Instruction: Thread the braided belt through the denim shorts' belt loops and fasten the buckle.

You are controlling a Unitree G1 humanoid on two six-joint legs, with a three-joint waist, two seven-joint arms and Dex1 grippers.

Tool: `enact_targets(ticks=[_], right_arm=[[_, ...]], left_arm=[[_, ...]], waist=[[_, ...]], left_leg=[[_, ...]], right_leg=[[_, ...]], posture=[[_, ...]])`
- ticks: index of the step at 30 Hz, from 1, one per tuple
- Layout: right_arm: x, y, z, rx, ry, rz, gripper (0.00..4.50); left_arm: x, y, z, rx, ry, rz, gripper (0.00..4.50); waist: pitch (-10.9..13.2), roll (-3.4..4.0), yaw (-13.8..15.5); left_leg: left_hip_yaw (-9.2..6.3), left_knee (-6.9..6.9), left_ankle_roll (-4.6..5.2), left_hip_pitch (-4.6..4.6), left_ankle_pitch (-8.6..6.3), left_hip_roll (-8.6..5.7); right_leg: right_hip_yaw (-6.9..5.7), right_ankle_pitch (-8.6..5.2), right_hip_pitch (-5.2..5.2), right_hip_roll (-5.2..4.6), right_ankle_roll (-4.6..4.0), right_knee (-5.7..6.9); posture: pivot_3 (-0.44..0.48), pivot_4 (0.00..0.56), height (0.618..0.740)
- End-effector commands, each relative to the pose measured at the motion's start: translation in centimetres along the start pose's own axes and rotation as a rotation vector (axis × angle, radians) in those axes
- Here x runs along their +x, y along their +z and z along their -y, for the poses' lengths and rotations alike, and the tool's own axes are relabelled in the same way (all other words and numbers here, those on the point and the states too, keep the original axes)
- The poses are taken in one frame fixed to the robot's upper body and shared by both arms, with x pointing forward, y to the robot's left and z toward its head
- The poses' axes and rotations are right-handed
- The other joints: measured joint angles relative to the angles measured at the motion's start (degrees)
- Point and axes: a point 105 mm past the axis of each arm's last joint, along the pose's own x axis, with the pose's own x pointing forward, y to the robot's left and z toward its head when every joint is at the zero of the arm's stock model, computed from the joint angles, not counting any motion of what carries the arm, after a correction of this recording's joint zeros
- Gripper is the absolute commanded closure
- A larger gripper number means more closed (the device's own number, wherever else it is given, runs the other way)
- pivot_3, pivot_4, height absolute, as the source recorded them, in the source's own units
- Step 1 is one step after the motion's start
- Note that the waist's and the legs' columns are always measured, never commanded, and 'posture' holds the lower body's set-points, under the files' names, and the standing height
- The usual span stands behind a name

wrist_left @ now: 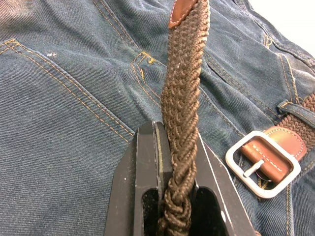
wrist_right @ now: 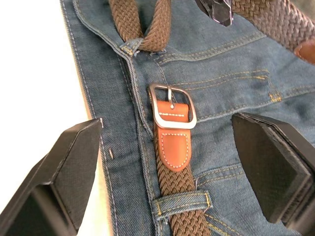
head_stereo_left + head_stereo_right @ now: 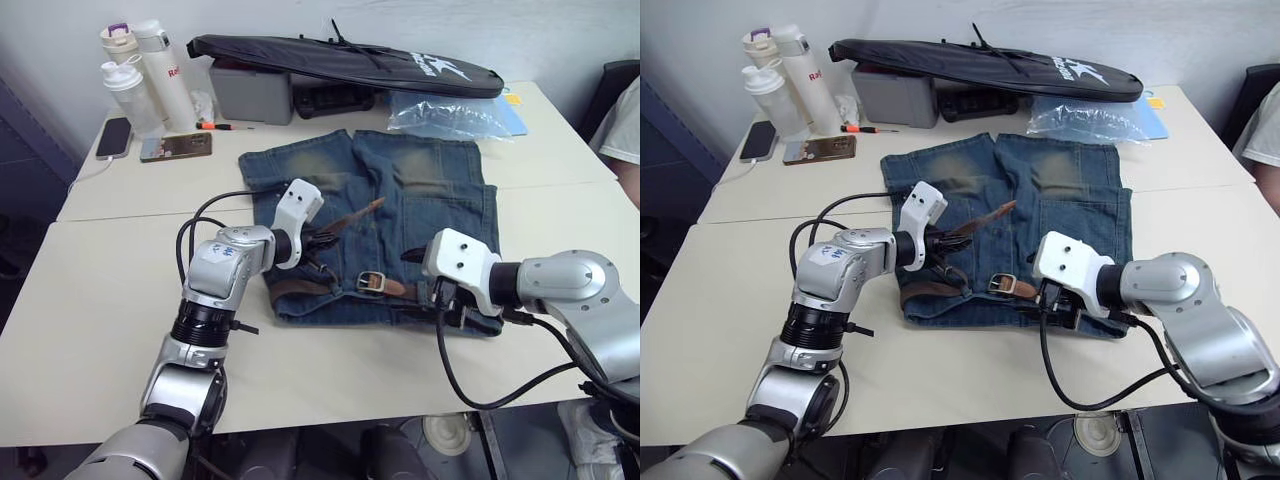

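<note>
Braided belt [image 1: 183,98] tip clenched in left pincer [image 1: 177,196]; right pincer [image 2: 172,162] spread over buckle [image 2: 172,104]. Fastening stage: tip needs feeding through.

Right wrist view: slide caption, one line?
Open right gripper straddles the silver metal buckle of the dark-brown braided belt on the faded blue denim shorts.

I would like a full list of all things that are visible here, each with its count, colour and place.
denim shorts: 1, faded blue, table middle
braided belt: 1, dark brown, on shorts
buckle: 1, silver, at waistband
black bag: 1, far edge
grey box: 1, under bag
bottles: 3, white, far left
phones: 2, beside bottles
plastic bag: 1, clear, far right
left hand: shut on belt
right hand: open, over buckle
</note>
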Motion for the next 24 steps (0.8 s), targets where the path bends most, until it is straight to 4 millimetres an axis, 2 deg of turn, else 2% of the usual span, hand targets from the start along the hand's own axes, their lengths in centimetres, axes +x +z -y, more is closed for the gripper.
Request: enact_targets(ticks=[1,3,6,9,12,19,20,21,24], right_arm=[[-0.3,0.2,-0.8,-0.011,-0.023,0.033,0.05],[0.0,-0.7,-1.2,0.004,-0.02,0.014,0.05],[0.3,-1.3,-1.2,0.012,-0.031,0.006,0.05],[1.2,-2.5,-0.3,-0.029,-0.096,-0.034,0.05],[1.8,-3.1,0.2,-0.059,-0.132,-0.055,0.05],[2.6,-2.1,-0.5,-0.088,-0.116,-0.013,0.05],[2.6,-2.1,-0.6,-0.087,-0.117,-0.016,0.05],[2.7,-2.1,-0.8,-0.081,-0.111,-0.016,0.05],[3.1,-2.1,-1.5,-0.052,-0.096,-0.011,0.05]], left_arm=[[-1.3,0.7,-0.1,0.061,0.001,0.028,4.5],[-1.9,0.0,0.1,0.103,-0.027,-0.006,4.5],[-2.5,-0.9,0.3,0.171,-0.054,-0.054,4.5],[-3.7,-2.3,0.1,0.282,-0.083,-0.141,4.5],[-4.1,-2.3,-0.3,0.291,-0.075,-0.15,4.5],[-3.8,-1.7,0.1,0.234,-0.071,-0.117,4.5],[-3.7,-1.6,0.2,0.227,-0.076,-0.115,4.5],[-3.7,-1.6,0.4,0.223,-0.081,-0.114,4.5],[-3.7,-1.5,0.9,0.213,-0.098,-0.115,4.5]], waist=[[-0.05,0.09,-1.19],[-0.07,0.14,-2.17],[-0.02,0.13,-2.57],[-0.01,0.12,-1.69],[-0.01,0.13,-1.38],[0.02,0.09,-1.43],[0.0,0.12,-1.64],[0.02,0.09,-1.92],[-0.03,0.19,-2.84]], left_leg=[[-0.15,-0.03,0.14,-0.03,0.1,-0.43],[-0.83,-0.24,0.55,-0.02,0.44,-0.85],[-1.87,-0.21,0.51,-0.03,0.72,-1.1],[-1.63,-0.09,0.44,0.06,0.69,-0.95],[-1.59,-0.1,0.39,0.14,0.65,-0.9],[-1.55,-0.13,0.39,0.14,0.62,-0.88],[-1.63,-0.17,0.4,0.09,0.62,-1.07],[-1.64,-0.2,0.49,-0.04,0.7,-1.26],[-1.33,-0.68,1.34,-0.54,1.46,-1.48]], right_leg=[[-0.92,-0.01,0.39,-0.28,-0.01,-0.11],[-3.6,-0.04,1.24,-1.37,-0.02,-0.22],[-4.95,-0.06,1.8,-1.79,0.03,-0.45],[-4.49,-0.06,1.74,-1.71,0.03,-0.5],[-4.28,-0.07,1.68,-1.68,0.0,-0.64],[-4.09,-0.07,1.6,-1.66,0.01,-0.64],[-4.37,-0.08,1.76,-1.68,0.02,-0.76],[-4.82,-0.08,1.95,-1.76,0.04,-0.79],[-8.59,-0.17,2.87,-3.61,0.2,-0.84]], posture=[[0.0,0.15,0.74],[0.0,0.15,0.74],[0.0,0.15,0.74],[0.0,0.15,0.74],[0.0,0.15,0.74],[0.0,0.15,0.74],[0.0,0.15,0.74],[0.0,0.15,0.74],[0.0,0.15,0.74]])
